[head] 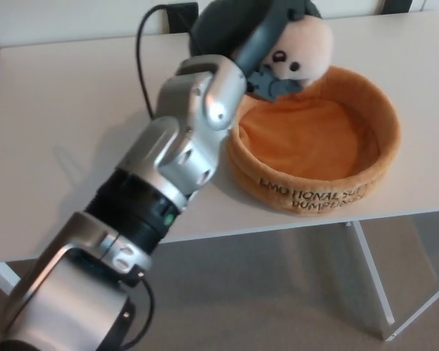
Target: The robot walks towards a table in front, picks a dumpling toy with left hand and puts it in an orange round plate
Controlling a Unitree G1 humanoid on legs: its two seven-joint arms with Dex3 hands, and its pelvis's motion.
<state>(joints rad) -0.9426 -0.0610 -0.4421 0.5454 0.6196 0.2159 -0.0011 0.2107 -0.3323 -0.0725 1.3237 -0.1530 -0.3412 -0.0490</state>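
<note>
My left hand is shut on the dumpling toy, a pale cream plush ball with small black eyes. The toy hangs in the air over the far left rim of the orange round plush plate, which has black lettering on its front wall. Dark fingers wrap over the top and under the face of the toy, hiding its back. My silver left forearm stretches diagonally from the lower left. My right hand does not show.
The white table carries the plate near its front right edge. A black cable loops from my wrist above the tabletop. Grey floor and white table legs show below the front edge.
</note>
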